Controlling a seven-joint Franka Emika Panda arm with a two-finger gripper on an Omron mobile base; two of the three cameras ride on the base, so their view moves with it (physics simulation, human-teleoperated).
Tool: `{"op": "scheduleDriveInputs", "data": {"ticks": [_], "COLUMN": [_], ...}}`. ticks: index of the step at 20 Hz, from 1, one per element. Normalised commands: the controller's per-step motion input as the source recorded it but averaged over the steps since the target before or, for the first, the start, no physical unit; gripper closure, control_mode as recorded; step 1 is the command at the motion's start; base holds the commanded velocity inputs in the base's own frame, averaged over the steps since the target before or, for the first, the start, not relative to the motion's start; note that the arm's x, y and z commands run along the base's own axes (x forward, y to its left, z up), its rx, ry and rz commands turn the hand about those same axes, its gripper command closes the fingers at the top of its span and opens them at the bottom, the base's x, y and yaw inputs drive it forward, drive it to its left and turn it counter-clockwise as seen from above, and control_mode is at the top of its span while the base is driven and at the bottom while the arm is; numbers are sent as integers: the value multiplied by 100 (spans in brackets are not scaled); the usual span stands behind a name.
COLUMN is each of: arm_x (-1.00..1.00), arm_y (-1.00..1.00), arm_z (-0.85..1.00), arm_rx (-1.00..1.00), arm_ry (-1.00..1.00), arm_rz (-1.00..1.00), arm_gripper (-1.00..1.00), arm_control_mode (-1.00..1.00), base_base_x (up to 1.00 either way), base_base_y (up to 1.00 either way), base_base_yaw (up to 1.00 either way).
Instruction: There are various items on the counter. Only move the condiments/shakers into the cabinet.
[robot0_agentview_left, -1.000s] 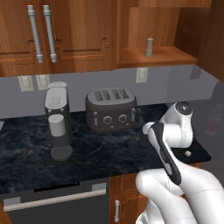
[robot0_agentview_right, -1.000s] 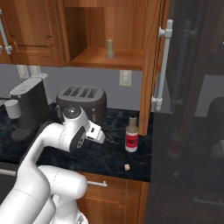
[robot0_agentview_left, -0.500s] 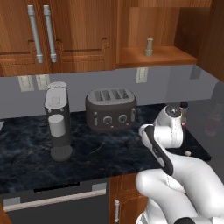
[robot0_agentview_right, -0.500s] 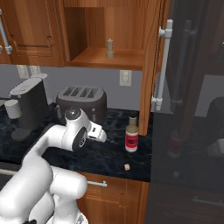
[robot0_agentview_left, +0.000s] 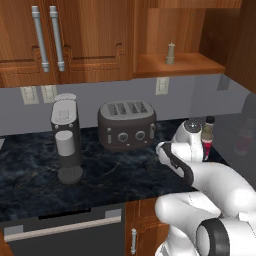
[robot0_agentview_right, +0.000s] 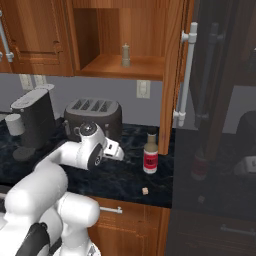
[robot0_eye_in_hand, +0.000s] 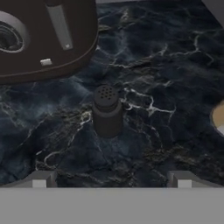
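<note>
A small black shaker (robot0_eye_in_hand: 107, 111) stands upright on the black marbled counter (robot0_eye_in_hand: 166, 65), just ahead of my gripper (robot0_eye_in_hand: 111, 180) and centred between its fingertips (robot0_eye_in_hand: 39, 179). The gripper is open and holds nothing. In the right base view the hand (robot0_agentview_right: 114, 150) hangs low over the counter (robot0_agentview_right: 125, 175), between the toaster (robot0_agentview_right: 92, 115) and the clear bottle with red label (robot0_agentview_right: 150, 157). The bottle (robot0_agentview_left: 207, 137) peeks out behind my wrist in the left base view. A tan wooden shaker (robot0_agentview_right: 126, 55) stands on the shelf of the cabinet niche (robot0_agentview_right: 140, 67), also visible as the tan shaker (robot0_agentview_left: 171, 54).
The dark toaster (robot0_eye_in_hand: 43, 39) sits close behind the black shaker. A grey-black coffee machine (robot0_agentview_left: 66, 140) stands further left. A small tan crumb-like bit (robot0_agentview_right: 145, 190) lies near the counter's front edge. A dark tall unit (robot0_agentview_right: 220, 125) walls off the right.
My hand has shifted slightly left and lower beside the toaster. The jaws stay open. Shakers and bottle have not moved.
</note>
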Motion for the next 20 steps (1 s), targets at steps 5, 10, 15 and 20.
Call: {"op": "scheduleDriveInputs", "data": {"ticks": [5, 10, 15, 20], "arm_x": [13, 9, 8, 12], "arm_y": [0, 0, 0, 0], "arm_z": [-25, -26, -21, -8], "arm_rx": [0, 0, 0, 0], "arm_ry": [0, 0, 0, 0], "arm_rz": [3, 4, 4, 3], "arm_gripper": [-100, -100, -100, -100], "arm_control_mode": [-100, -100, -100, -100], "base_base_x": [0, 0, 0, 0], "base_base_y": [0, 0, 0, 0], "base_base_yaw": [0, 0, 0, 0]}}
